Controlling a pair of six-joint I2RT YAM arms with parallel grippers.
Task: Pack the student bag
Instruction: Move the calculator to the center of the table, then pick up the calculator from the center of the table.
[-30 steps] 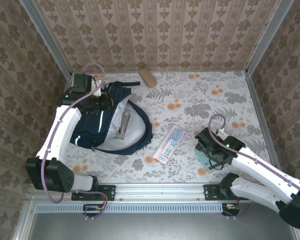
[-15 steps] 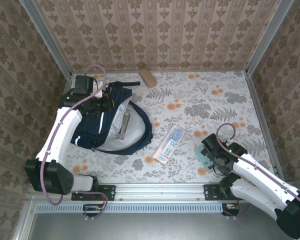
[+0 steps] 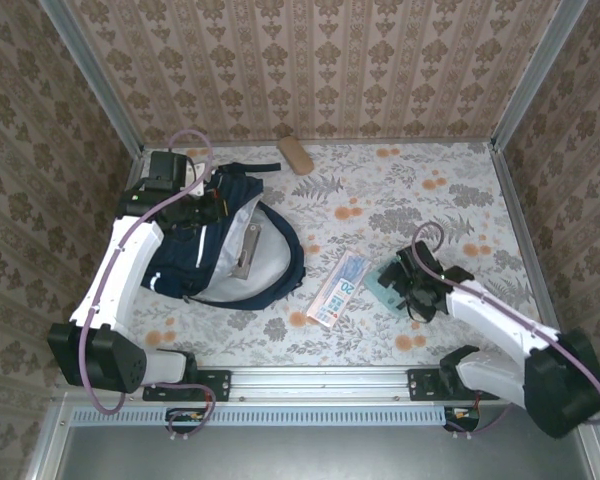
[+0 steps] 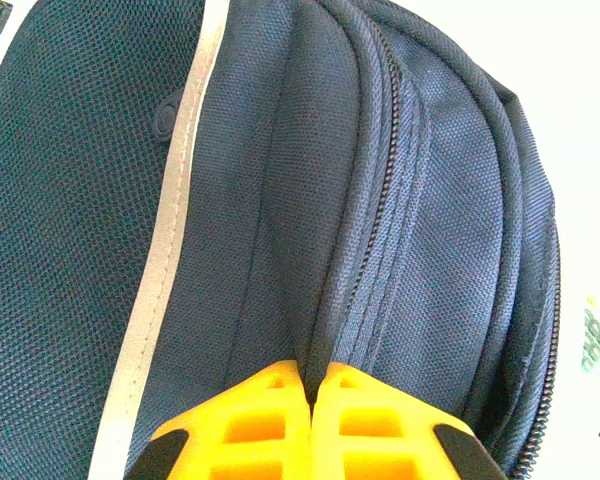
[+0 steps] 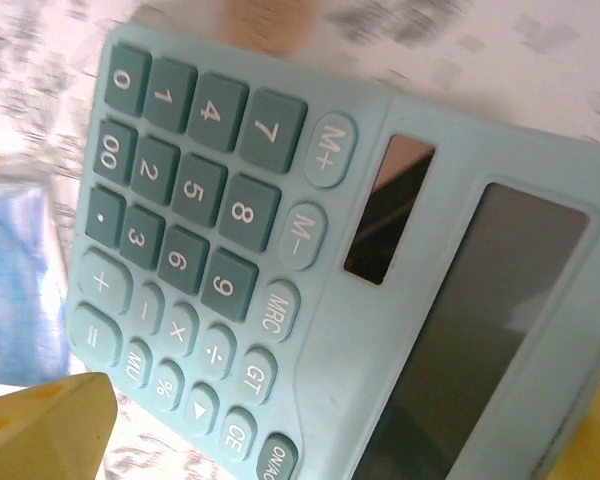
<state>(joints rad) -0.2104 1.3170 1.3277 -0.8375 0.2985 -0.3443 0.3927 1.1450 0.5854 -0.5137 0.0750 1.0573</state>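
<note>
The left gripper (image 4: 311, 400) has its yellow ribbed fingers pinched on a woven fabric fold of the student bag (image 4: 280, 200), directly ahead. The right gripper (image 5: 320, 440) is spread around a smooth teal calculator (image 5: 310, 280) lying just beyond its fingertips.

Left arm: white links rise from the near-left base and reach up the left side, wrist bent inward.
Left gripper (image 3: 208, 205): yellow fingers (image 4: 280, 420) pressed together on a fold of the student bag (image 4: 280, 200).
Right arm: stretched low from the near-right base, angled toward the centre.
Right gripper (image 3: 408, 285): yellow fingers (image 5: 40, 430) spread wide, seemingly straddling the teal calculator (image 5: 310, 270); contact unclear.
</note>
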